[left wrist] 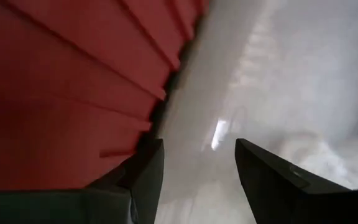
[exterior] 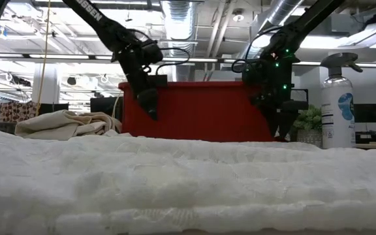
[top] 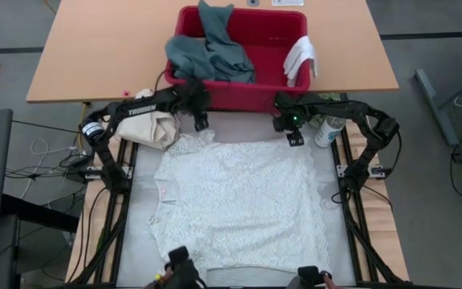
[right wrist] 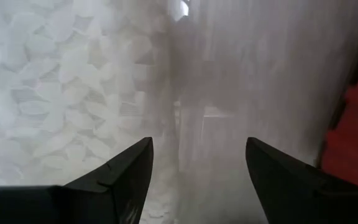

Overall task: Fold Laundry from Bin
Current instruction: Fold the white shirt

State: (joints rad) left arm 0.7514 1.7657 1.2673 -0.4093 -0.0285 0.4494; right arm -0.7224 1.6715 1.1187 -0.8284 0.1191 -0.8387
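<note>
looking down on the table (top: 139,217), we see a white lacy top (top: 235,205) spread nearly flat, filling most of the grey work surface between our two arms. its far edge lies just in front of the red bin (top: 243,95), which stands at the back of the table and holds a teal-green garment (top: 211,52) heaped on one side and a small white cloth (top: 301,58) draped over its rim on the other.

our left pincer (top: 201,122) hangs just above the white top's far left corner, close to the bin wall, fingers spread and holding nothing. our right pincer (top: 294,138) hangs over the far right corner, fingers also spread and empty. a cream bundled cloth (top: 157,128) sits beside the left arm, and a spray bottle (top: 328,131) beside the right.

we judge the white top to be light, soft and limp, with a raised weave that should grip well but will sag and crease if lifted by one point. the two far corners look like the best places to pinch, one per pincer, taking the edge itself so that both layers come up.
</note>
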